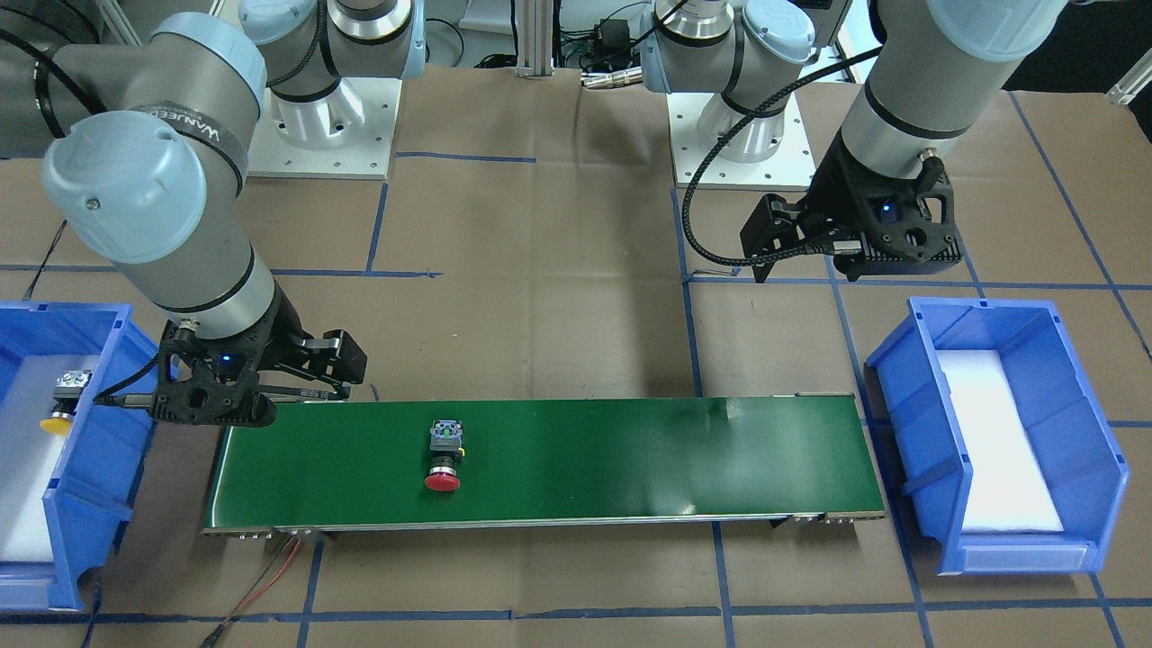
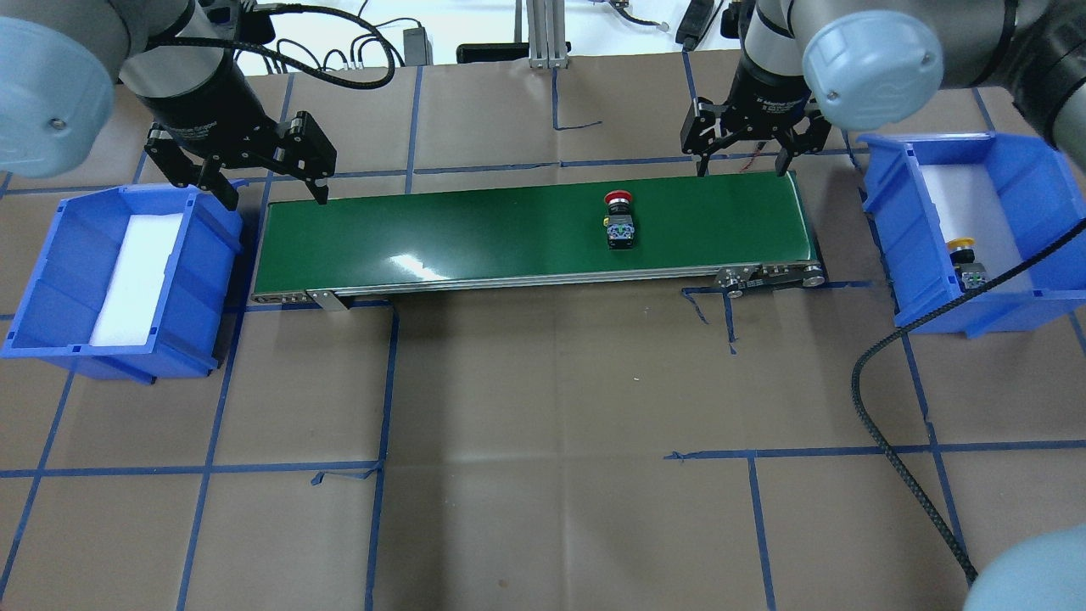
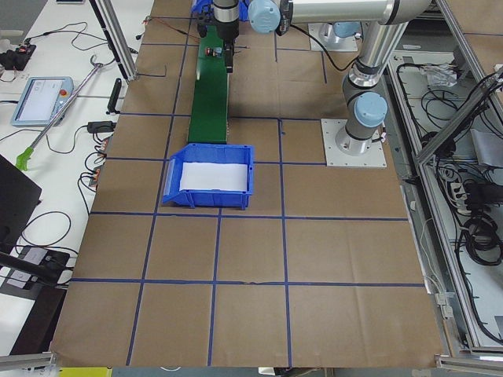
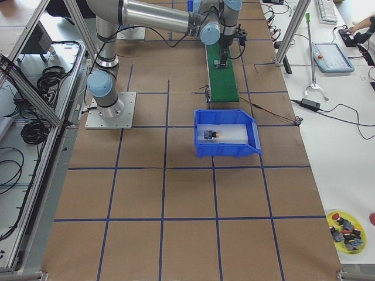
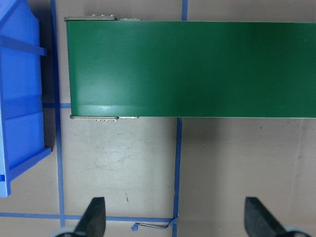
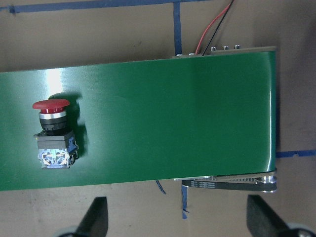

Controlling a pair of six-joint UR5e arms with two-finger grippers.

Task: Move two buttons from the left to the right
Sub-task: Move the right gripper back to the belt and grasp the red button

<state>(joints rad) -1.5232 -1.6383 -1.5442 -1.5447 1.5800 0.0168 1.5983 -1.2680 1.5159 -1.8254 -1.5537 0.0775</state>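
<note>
A red-capped button (image 2: 619, 219) lies on its side on the green conveyor belt (image 2: 475, 238), toward the belt's right end; it also shows in the right wrist view (image 6: 53, 133). A yellow-capped button (image 2: 965, 257) lies on the white pad inside the blue bin (image 2: 891, 229) on the right. My right gripper (image 2: 742, 170) hangs open and empty over the belt's far right corner, right of the red button. My left gripper (image 2: 277, 202) is open and empty at the belt's far left corner.
A second blue bin (image 2: 51, 280) with only a white foam pad stands at the belt's left end. A black cable (image 2: 882, 399) crosses the table at the right. Blue tape lines grid the brown table cover.
</note>
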